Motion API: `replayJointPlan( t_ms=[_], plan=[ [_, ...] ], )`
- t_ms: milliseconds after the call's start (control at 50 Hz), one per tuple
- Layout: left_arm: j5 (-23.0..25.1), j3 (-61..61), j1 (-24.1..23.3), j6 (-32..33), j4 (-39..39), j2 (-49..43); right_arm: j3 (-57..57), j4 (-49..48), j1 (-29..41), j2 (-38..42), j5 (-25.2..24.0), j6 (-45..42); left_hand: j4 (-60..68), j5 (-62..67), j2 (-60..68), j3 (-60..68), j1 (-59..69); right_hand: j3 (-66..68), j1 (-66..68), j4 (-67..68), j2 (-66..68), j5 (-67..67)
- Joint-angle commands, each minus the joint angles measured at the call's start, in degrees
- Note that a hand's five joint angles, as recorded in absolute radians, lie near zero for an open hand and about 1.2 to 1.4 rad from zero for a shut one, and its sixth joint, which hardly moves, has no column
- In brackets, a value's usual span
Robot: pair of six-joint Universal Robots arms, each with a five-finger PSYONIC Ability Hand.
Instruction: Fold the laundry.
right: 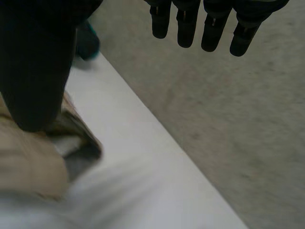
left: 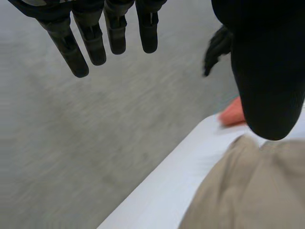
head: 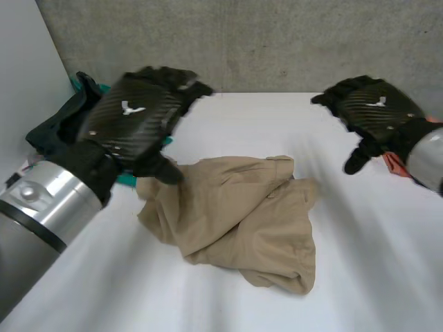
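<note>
Tan garment (head: 242,214) is seen crumpled mid-table (head: 374,263). The left hand (head: 138,114) is held at its ten o'clock and the right hand (head: 370,107) at two o'clock, with fingers straight and apart from the thumbs.

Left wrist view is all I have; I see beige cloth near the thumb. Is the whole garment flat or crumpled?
Observer: Crumpled. The beige fabric garment lies in a bunched heap in the middle of the white table.
Operator: Is there other laundry?
Observer: Yes, a dark green and teal pile of clothes sits at the table's far left, partly hidden by the left robot hand.
Operator: What about the right side?
Observer: The right robot hand is open, fingers straight, holding nothing, apart from the garment.
</note>
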Motion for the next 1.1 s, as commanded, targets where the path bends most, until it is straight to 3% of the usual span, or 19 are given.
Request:
replayJointPlan(
  t_ms=[20,120,300,380,420,480,520,620,760,820,980,1100],
  plan=[
    [-3.4,-1.9,6.6,0.5,0.7,-7.1,-12.9,6.7,12.0,11.5,8.6,8.2,-2.2,-1.9,-2.5,-2.7,-4.2,-2.3,-3.3,-2.2,-2.5,-2.9],
    [-2.6,2.6,12.1,2.6,1.8,-18.4,-17.5,6.8,14.8,20.0,10.6,9.3,-2.4,-2.1,-2.6,-2.8,-4.4,-2.3,-3.3,-2.2,-2.5,-2.9],
    [5.0,16.5,12.3,11.1,1.6,-36.0,-24.7,5.3,18.2,32.5,14.5,12.4,-0.8,-0.6,-1.1,-1.3,-2.9,5.0,4.0,5.1,4.8,4.4],
    [5.0,21.6,11.1,12.6,1.6,-41.9,-25.5,2.3,18.5,34.4,15.5,11.9,3.2,3.4,2.9,2.7,1.1,18.4,17.4,18.5,18.2,17.8],
    [4.9,23.2,10.3,12.7,1.6,-43.8,-25.5,0.3,18.5,34.3,15.9,11.8,8.2,8.5,7.9,7.7,6.2,33.4,32.4,33.4,33.2,32.7],
    [4.9,25.2,9.0,12.7,1.6,-46.2,-24.8,-1.9,18.5,33.0,16.4,11.1,24.4,24.6,24.1,23.9,22.3,59.2,58.2,59.3,59.0,58.6],
    [4.7,25.7,8.3,12.8,1.6,-46.8,-24.3,-2.7,18.4,31.4,16.4,10.5,39.1,39.4,38.8,38.6,37.0,67.6,66.7,67.7,67.4,67.0],
    [2.9,26.6,8.0,12.8,2.2,-46.7,-22.3,-3.5,18.1,25.0,15.5,9.0,66.2,66.5,65.9,65.7,64.2,67.7,66.7,67.8,67.5,67.1],
    [-4.8,28.8,6.0,12.3,1.6,-44.7,-19.6,-0.5,18.0,19.0,15.9,2.2,66.3,66.5,66.0,65.8,64.2,67.7,66.7,67.8,67.5,67.1],
    [-7.7,27.5,5.3,11.5,1.3,-36.5,-19.3,0.8,17.8,15.7,15.9,0.2,66.3,66.5,66.0,65.8,64.2,67.7,66.7,67.8,67.5,67.1],
    [-8.0,21.0,5.1,2.9,1.6,-18.3,-19.0,4.3,17.8,4.3,15.7,-2.3,66.3,66.5,66.0,65.8,64.2,67.7,66.7,67.8,67.5,67.1],
    [-8.0,14.9,5.1,-1.8,1.5,-17.1,-15.8,4.7,16.9,3.6,15.2,-2.4,66.3,66.5,66.0,65.8,64.2,67.7,66.7,67.8,67.5,67.1]
  ],
)
